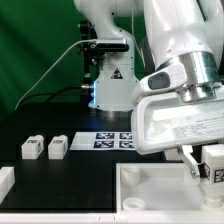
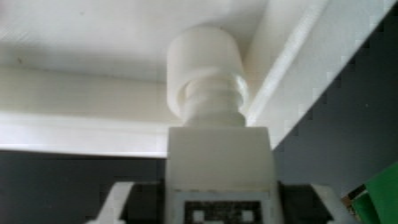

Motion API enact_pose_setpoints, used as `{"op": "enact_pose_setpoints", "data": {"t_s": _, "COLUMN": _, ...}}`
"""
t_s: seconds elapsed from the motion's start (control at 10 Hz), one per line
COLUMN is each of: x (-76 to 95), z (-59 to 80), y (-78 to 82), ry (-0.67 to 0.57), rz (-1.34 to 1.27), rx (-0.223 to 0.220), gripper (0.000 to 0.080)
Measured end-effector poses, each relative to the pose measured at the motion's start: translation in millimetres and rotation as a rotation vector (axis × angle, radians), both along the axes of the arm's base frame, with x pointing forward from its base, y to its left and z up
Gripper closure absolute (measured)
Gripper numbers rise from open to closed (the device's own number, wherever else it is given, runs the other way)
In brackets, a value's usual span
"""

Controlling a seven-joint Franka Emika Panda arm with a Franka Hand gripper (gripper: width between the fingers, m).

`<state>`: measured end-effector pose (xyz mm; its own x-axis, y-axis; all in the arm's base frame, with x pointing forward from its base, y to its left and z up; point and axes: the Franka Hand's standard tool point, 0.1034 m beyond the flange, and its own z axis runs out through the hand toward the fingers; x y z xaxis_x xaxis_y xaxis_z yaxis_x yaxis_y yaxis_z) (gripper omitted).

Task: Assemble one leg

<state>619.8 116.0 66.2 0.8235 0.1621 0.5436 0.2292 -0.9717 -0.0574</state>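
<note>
1. Wrist view: the leg [image 2: 215, 110] sits between the fingers of the gripper [image 2: 215, 205]. The jaws pinch its square block end from both sides. The tagged end is nearest the camera and the rounded peg end points away.
2. The leg's long axis runs straight out from the jaws, along the gripper's own approach line, toward the tray [image 2: 329, 60]. The peg tip is close to the tray's raised rim, by what looks like a corner. Cannot tell if it touches.
3. Exterior view, nearest: the tray [image 1: 170, 190] lies at the near edge, on the exterior view's right. The gripper [image 1: 200, 168] hangs just above the tray's right part with the leg [image 1: 212, 163] in it, roughly upright.
4. Judgement: the coming move turns on lining the peg up with a corner socket below it. The socket is visible at the peg's tip, but the offset cannot be read.
5. Near, at the exterior view's left edge: a loose white part [image 1: 5, 180] on the black table [image 1: 80, 175].
6. Farther, on the exterior view's left: a spare leg [image 1: 32, 148] and a second spare leg [image 1: 57, 147], just beside each other and well apart from the gripper.
7. Farther still: the marker board [image 1: 113, 140], lying flat, then the arm's base [image 1: 110, 85].
</note>
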Motion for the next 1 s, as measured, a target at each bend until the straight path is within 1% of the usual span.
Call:
{"op": "enact_pose_setpoints", "data": {"t_s": 0.1, "x": -2.0, "z": -4.9, "y": -0.4, "ry": 0.005, "rz": -0.001, "rx": 0.0, "gripper": 0.0511}}
{"op": "enact_pose_setpoints", "data": {"t_s": 0.2, "x": -2.1, "z": -6.9, "y": -1.1, "ry": -0.003, "rz": -0.004, "rx": 0.0, "gripper": 0.0511}}
{"op": "enact_pose_setpoints", "data": {"t_s": 0.4, "x": -0.7, "z": -7.2, "y": 0.2, "ry": -0.026, "rz": -0.009, "rx": 0.0, "gripper": 0.0511}}
{"op": "enact_pose_setpoints", "data": {"t_s": 0.7, "x": -0.3, "z": -6.9, "y": 0.2, "ry": -0.018, "rz": -0.02, "rx": -0.004, "gripper": 0.0511}}
{"op": "enact_pose_setpoints", "data": {"t_s": 0.8, "x": -1.0, "z": -8.1, "y": -0.2, "ry": -0.014, "rz": -0.02, "rx": -0.004, "gripper": 0.0435}}
{"op": "enact_pose_setpoints", "data": {"t_s": 0.9, "x": -1.3, "z": -8.5, "y": -0.1, "ry": -0.013, "rz": -0.019, "rx": -0.004, "gripper": 0.0299}}
{"op": "enact_pose_setpoints", "data": {"t_s": 1.0, "x": -1.4, "z": -8.7, "y": -0.3, "ry": -0.012, "rz": -0.019, "rx": -0.004, "gripper": 0.0299}}
